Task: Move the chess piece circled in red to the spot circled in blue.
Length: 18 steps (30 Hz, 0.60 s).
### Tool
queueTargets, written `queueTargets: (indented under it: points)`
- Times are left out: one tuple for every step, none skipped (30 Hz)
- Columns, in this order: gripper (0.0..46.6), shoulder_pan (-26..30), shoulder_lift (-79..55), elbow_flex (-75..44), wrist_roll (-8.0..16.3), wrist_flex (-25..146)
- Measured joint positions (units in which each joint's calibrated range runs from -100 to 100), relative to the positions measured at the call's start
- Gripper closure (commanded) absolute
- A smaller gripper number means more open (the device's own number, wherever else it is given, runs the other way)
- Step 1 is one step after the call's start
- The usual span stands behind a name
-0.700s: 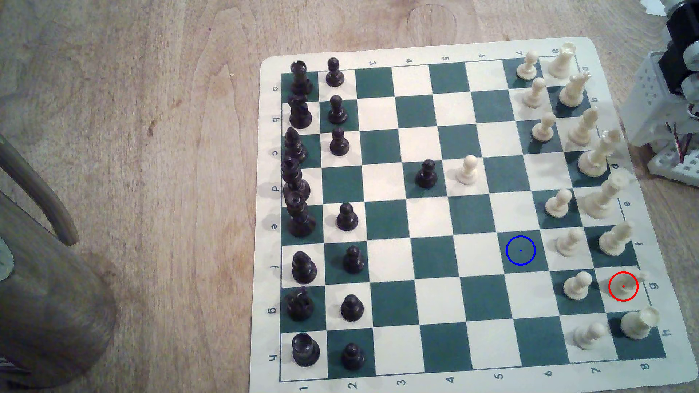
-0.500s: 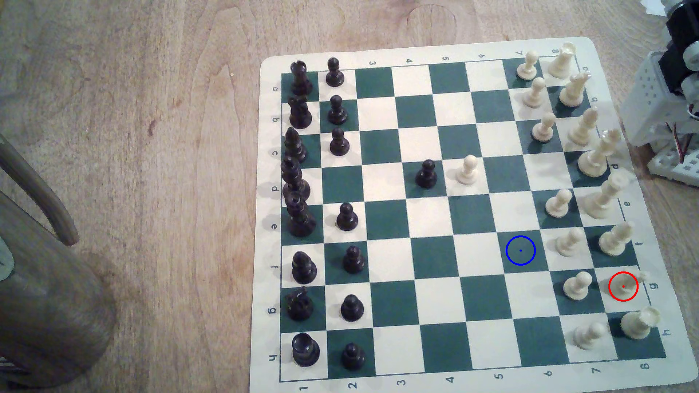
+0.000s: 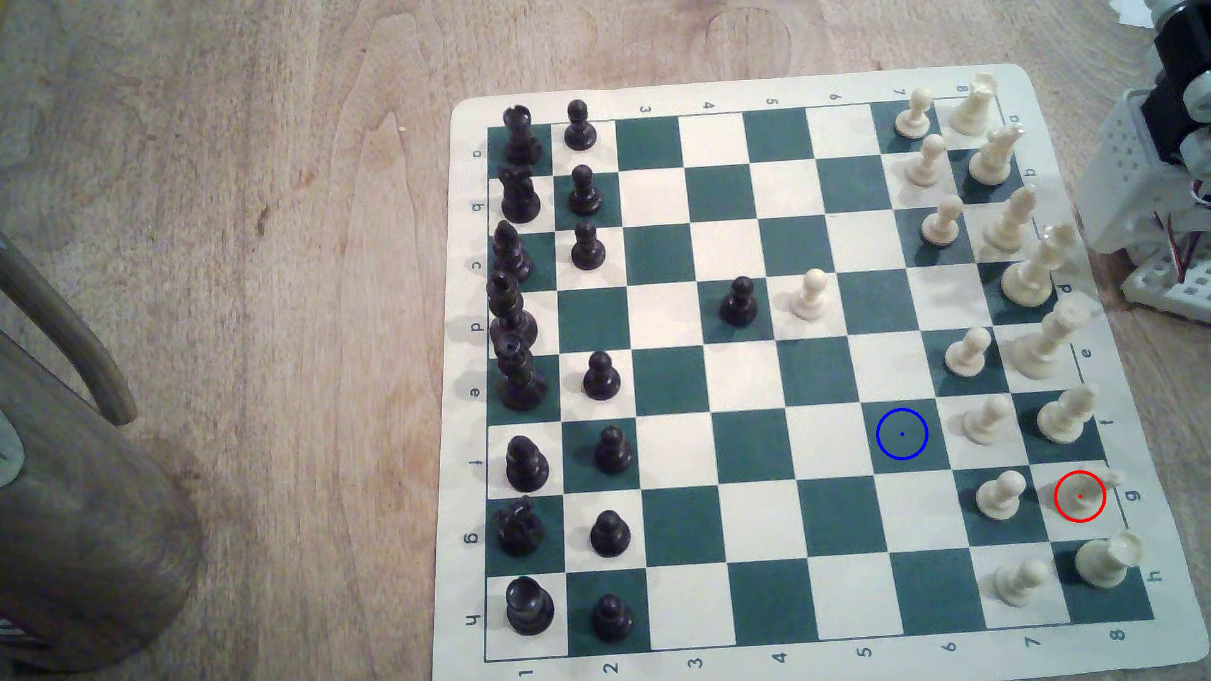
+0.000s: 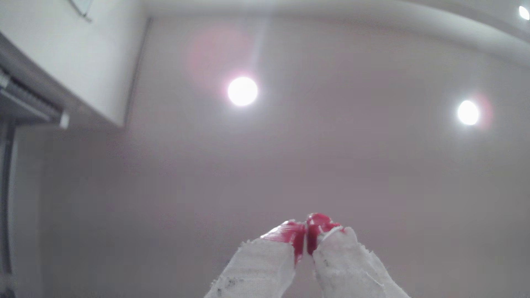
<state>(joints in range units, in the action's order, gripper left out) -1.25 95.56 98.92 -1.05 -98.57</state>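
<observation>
The cream knight (image 3: 1084, 492) stands on the red-ringed white square in file g, column 8, near the exterior view's right edge of the chessboard (image 3: 812, 92); pale on pale, its outline is hard to make out and only the snout tip reads clearly past the ring. The blue-ringed dark green square (image 3: 902, 433) lies unoccupied two columns towards the exterior view's left and one row up, with a cream pawn (image 3: 999, 496) just beside the knight. The arm (image 3: 1173, 131) is cut off at the exterior view's upper right corner, off the board on the tabletop (image 3: 229, 262). In the wrist view the gripper (image 4: 306, 237) points at a ceiling with two lamps; its red-tipped, white-wrapped fingers (image 4: 295, 235) are pressed together, holding nothing.
</observation>
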Motion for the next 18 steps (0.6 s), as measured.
queueTargets:
  points:
    - [46.4,0.0,0.0,0.0,0.0,0.0]
    - [46.4,0.0,0.0,0.0,0.0,0.0]
    - [46.4,0.0,0.0,0.0,0.0,0.0]
    - [46.4,0.0,0.0,0.0,0.0,0.0]
    - [46.4,0.0,0.0,0.0,0.0,0.0]
    - [46.2,0.0,0.0,0.0,0.0,0.0]
    - [46.4,0.0,0.0,0.0,0.0,0.0]
    - [46.4,0.0,0.0,0.0,0.0,0.0]
    - [45.4,0.0,0.0,0.0,0.0,0.0]
    - [45.2,0.0,0.0,0.0,-0.1,0.8]
    - [45.7,0.0,0.0,0.0,-0.1,1.8]
    - [46.4,0.3,0.0,0.0,0.0,2.7]
    - [46.4,0.5,0.0,0.0,0.0,4.4]
    - [46.4,0.7,0.0,0.0,0.1,10.8]
    - [45.9,0.7,0.0,0.0,0.2,14.4]
    - [46.4,0.8,0.0,0.0,0.2,18.2]
    - [46.4,1.3,0.0,0.0,0.2,22.9]
    - [46.4,2.4,0.0,0.0,0.2,27.4]
